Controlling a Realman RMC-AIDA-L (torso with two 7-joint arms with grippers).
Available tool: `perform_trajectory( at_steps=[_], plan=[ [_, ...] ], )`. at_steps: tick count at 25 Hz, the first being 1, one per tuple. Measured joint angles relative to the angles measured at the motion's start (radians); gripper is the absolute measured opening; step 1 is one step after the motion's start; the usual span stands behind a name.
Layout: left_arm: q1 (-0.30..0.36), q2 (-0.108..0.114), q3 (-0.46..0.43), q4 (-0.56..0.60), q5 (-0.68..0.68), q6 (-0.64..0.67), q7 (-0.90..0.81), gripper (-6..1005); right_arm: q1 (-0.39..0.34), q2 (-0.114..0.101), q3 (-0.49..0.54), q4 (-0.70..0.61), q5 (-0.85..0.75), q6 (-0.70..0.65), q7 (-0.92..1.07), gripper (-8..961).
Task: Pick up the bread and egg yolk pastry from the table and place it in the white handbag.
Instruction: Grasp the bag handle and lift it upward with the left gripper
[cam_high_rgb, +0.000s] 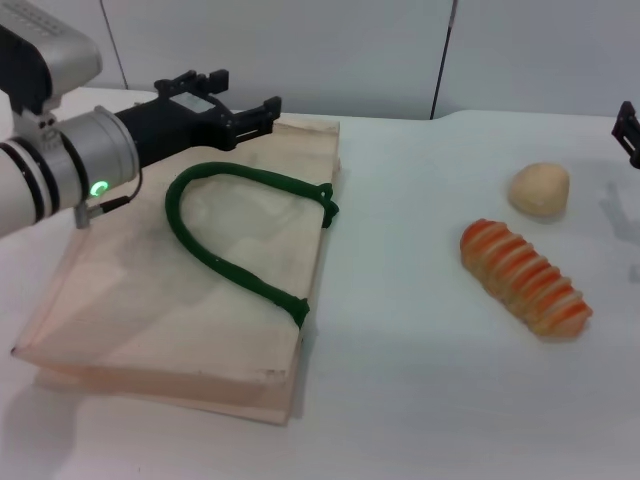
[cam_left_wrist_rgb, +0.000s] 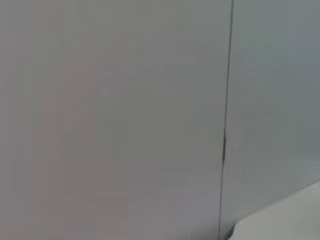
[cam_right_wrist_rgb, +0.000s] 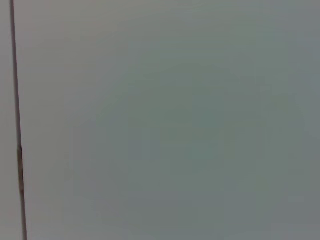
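Bread (cam_high_rgb: 526, 277) lay on the table (cam_high_rgb: 400, 380) at robot's right: long tan loaf w/ orange-red cross stripes, ridged. Egg yolk pastry (cam_high_rgb: 540, 189) sat just beyond it, apart: small smooth pale dome. White handbag (cam_high_rgb: 190, 300) lay flat at left, cream fabric, dark green rope handle (cam_high_rgb: 235, 235) on top. Left gripper (cam_high_rgb: 262, 112) hovered over bag's far edge; fingers open. Right gripper (cam_high_rgb: 628, 132) barely in view at far right edge, state can't tell.
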Motion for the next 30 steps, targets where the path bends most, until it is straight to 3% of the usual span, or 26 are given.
perform_trajectory(
  at_steps=[5,11,16,24,25,27,30],
  plan=[
    [0.014,0.017,-0.051,0.015,0.21,0.003,-0.178,797,-0.003,0.0,0.0,0.0,0.0,0.001,-0.001,835],
    [0.082,-0.009,-0.143,0.101,0.405,0.021,-0.292,751,-0.003,0.0,0.0,0.002,0.0,0.001,-0.002,835],
    [0.117,-0.018,-0.163,0.195,0.599,0.06,-0.444,713,0.0,0.0,0.0,0.011,0.0,0.013,-0.003,835],
    [0.115,-0.02,-0.201,0.266,1.027,0.044,-0.873,720,0.001,0.0,-0.001,0.011,-0.002,0.025,-0.003,835],
    [0.113,-0.034,-0.23,0.276,1.133,0.011,-0.958,720,0.002,0.0,-0.001,0.011,-0.002,0.025,-0.003,835],
    [0.112,-0.043,-0.251,0.28,1.181,-0.015,-0.996,721,0.002,0.0,-0.001,0.011,-0.002,0.025,-0.003,835],
    [0.1,-0.091,-0.351,0.291,1.333,-0.13,-1.096,721,0.002,0.0,-0.002,0.011,-0.002,0.026,-0.003,835]
  ],
)
